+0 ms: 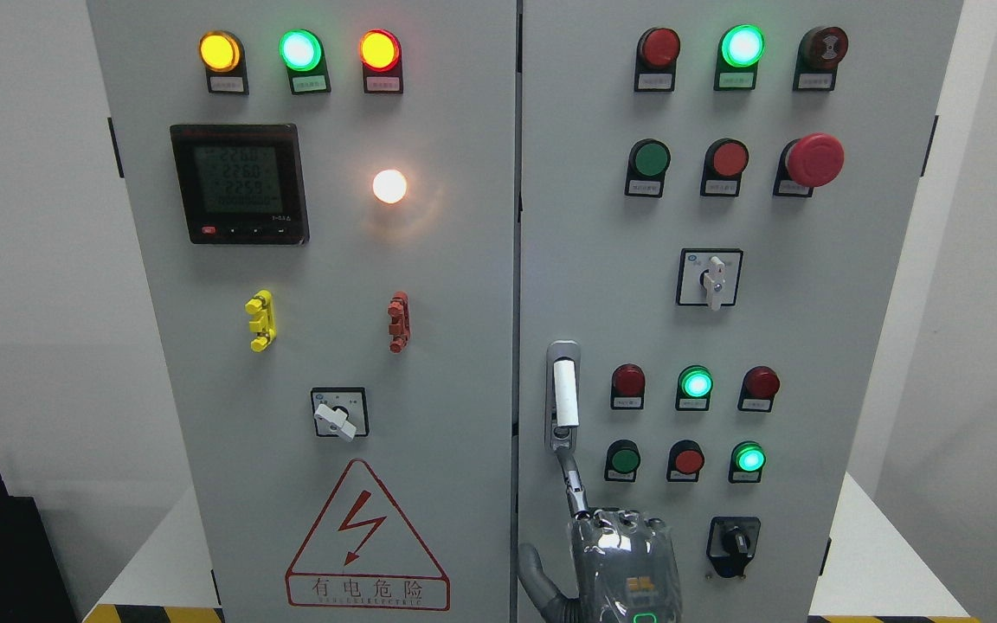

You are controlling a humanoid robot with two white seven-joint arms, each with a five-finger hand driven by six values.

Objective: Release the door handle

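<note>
Cabinet: tall grey metal two-door electrical cabinet, both doors shut, seam running down the centre.
Handle: grey recessed door handle with white lever, upright, on the right door just right of the seam, about mid-height.
Hand: grey robot hand in clear plastic cover, bottom edge, a bit right of centre; arm hidden below the frame, but it's my right hand.
Fingers: one finger stretched straight up, tip at or just under the handle's lower end; looks like touching, view too poor to be sure. Thumb sticks out to the left. Other fingers hidden behind the palm, can't tell if curled. Nothing gripped as far as seen.
L door: three lit lamps across top (yellow, green, red); black digital meter below; white glowing lamp to its right; yellow clip and red clip mid-door; white rotary switch; red triangular shock-warning sign at bottom.
R door: rows of red and green lamps and buttons; red mushroom e-stop button upper right; white selector switch mid-door; black selector knob low, right of the hand.
</note>
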